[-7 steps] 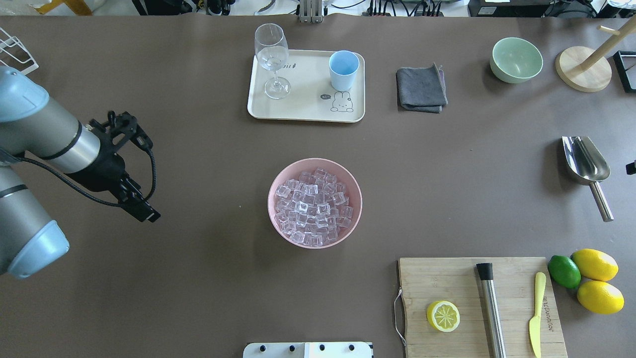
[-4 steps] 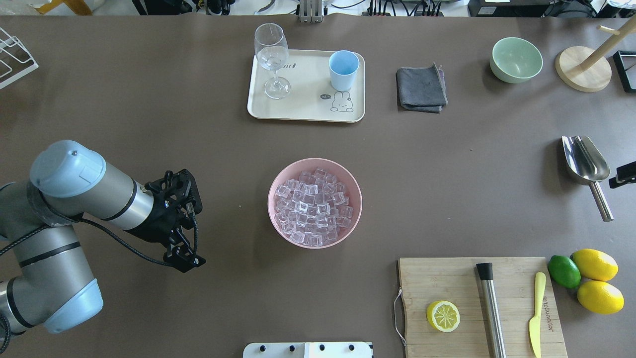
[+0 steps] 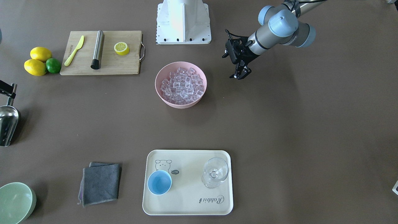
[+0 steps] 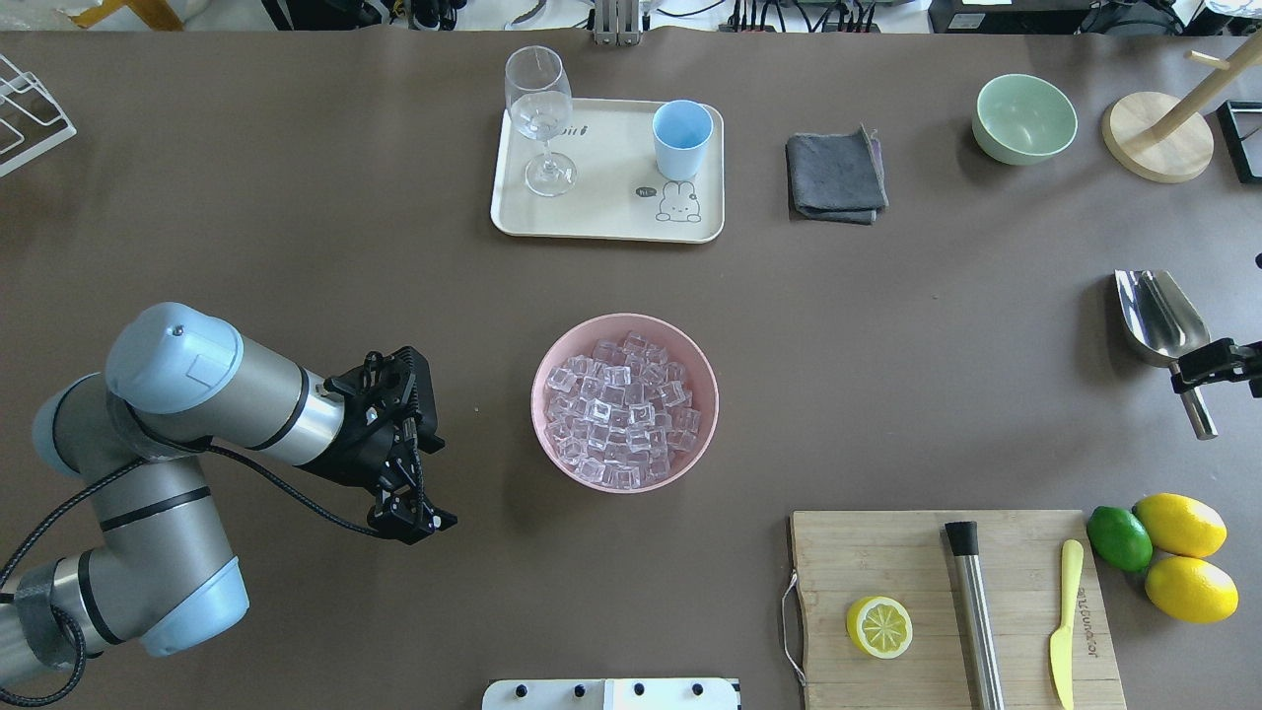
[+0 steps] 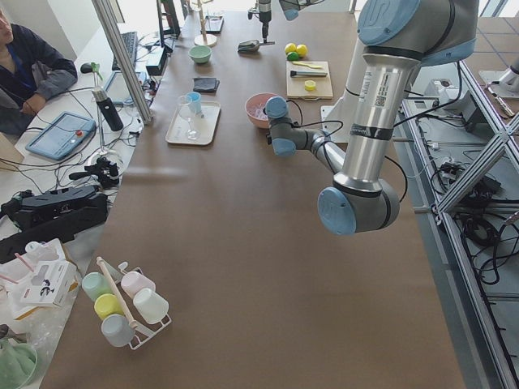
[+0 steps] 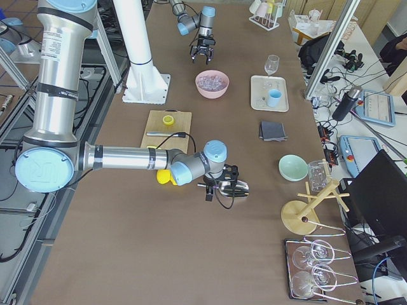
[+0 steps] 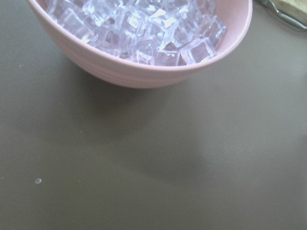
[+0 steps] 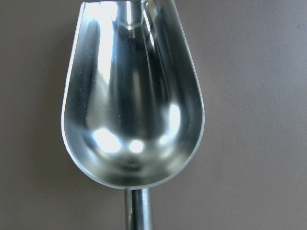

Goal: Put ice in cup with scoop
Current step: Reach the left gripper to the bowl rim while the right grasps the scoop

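Grippers first: left gripper (image 4: 414, 520) hangs spread apart, holding nothing, left of the pink bowl (image 4: 567, 340). Right gripper (image 4: 1193, 373) sits at the scoop (image 4: 1158, 316) handle near the table's right edge; it's open, not clamped. We count one scoop, one cup (image 4: 682, 138) and one glass (image 4: 538, 118) on the tray, two bowls. Pink bowl, centre, is piled with ice (image 4: 621, 414). Cup stands upright on the far tray (image 4: 601, 212), right of the glass.
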Controlling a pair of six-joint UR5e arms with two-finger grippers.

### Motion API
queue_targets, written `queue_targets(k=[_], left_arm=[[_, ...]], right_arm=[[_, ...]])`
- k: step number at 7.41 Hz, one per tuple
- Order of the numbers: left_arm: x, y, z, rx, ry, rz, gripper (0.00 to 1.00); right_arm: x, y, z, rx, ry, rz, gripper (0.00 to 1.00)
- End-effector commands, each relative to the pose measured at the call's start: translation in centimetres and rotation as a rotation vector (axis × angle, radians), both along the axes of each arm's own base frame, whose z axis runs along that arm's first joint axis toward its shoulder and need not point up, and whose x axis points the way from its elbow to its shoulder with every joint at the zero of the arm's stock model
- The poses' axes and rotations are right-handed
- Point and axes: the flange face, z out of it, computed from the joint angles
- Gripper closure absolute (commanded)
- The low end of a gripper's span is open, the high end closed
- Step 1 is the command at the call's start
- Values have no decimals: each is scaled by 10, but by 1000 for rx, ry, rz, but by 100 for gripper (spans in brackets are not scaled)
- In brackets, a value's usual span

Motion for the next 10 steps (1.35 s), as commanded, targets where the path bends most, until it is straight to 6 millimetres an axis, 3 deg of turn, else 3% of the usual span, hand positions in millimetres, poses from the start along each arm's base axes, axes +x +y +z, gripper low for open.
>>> queue_targets(k=[1,2,5,6,8,9,10], left_arm=[[-5,1,-12,70,114,0,2],[-7,3,-14,86,140,0,2],[-4,2,-12,126,178,-54,2],[8,2,-9,134,167,-79,2],[19,-7,8,207,188,-75,2],[17,-15,13,254,196,-78,2],[21,-30,15,310,193,-75,2]], right_arm=[[-23,-13,21,28,0,-37,0],[-26,-13,20,29,0,-42,12],[-25,-8,10,35,-22,-47,87],[-21,-1,6,30,-33,-47,100],[-20,5,3,10,-59,-58,100],[-19,8,-9,3,-67,-59,100],[-15,12,-51,-26,-80,-62,100]])
